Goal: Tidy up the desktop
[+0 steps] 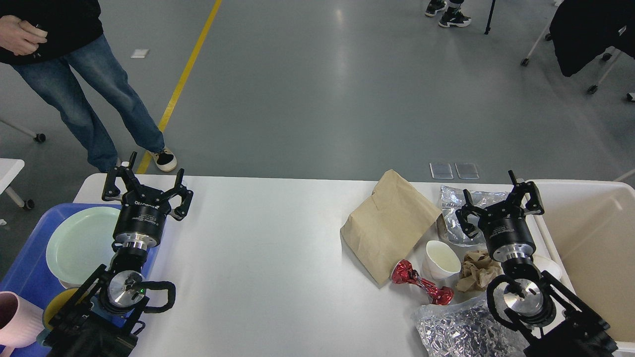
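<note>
One pink cup [17, 320], edge-cropped.

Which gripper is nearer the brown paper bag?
Right. The right gripper hovers just right of the brown paper bag, fingers open; the left gripper is far across the desktop, over the blue tray's edge.

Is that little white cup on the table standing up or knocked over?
Tipped. The white cup leans on the desktop, its mouth angled toward the camera, and looks empty inside.
</note>
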Controlling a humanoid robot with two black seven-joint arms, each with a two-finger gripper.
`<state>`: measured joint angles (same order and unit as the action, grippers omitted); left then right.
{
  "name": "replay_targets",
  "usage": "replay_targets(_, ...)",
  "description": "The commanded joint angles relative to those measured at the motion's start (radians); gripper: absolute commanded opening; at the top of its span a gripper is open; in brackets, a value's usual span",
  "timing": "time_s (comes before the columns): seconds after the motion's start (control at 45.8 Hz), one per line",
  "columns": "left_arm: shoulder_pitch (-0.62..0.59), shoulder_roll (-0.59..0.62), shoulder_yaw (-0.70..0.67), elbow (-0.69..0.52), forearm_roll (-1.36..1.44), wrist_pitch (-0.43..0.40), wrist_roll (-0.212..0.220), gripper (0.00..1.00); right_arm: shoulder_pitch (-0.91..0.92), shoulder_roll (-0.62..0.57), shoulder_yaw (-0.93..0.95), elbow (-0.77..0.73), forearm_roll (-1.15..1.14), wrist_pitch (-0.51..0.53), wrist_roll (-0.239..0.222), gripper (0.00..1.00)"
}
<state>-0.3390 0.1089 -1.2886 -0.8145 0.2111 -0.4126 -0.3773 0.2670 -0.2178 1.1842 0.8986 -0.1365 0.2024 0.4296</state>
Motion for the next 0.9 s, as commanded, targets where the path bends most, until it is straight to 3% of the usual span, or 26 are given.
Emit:
replay_targets(0.0,0.000,0.000,0.000,0.000,0.001,0.000,0.000,0.96,0.000,0.000,0.000,0.000,0.000,0.000,0.000,1.00)
replay_targets(0.743,0.000,0.002,-0.001,0.000,0.001,0.000,0.000,0.96,0.003,0.000,0.003,-0.006,0.000,0.000,-0.006,1.00)
replay_targets(0.874,0.000,0.002,-0.001,0.000,0.001,0.000,0.000,0.96,0.076,-0.012,0.012,-0.009,0.008,-0.015,-0.012,1.00)
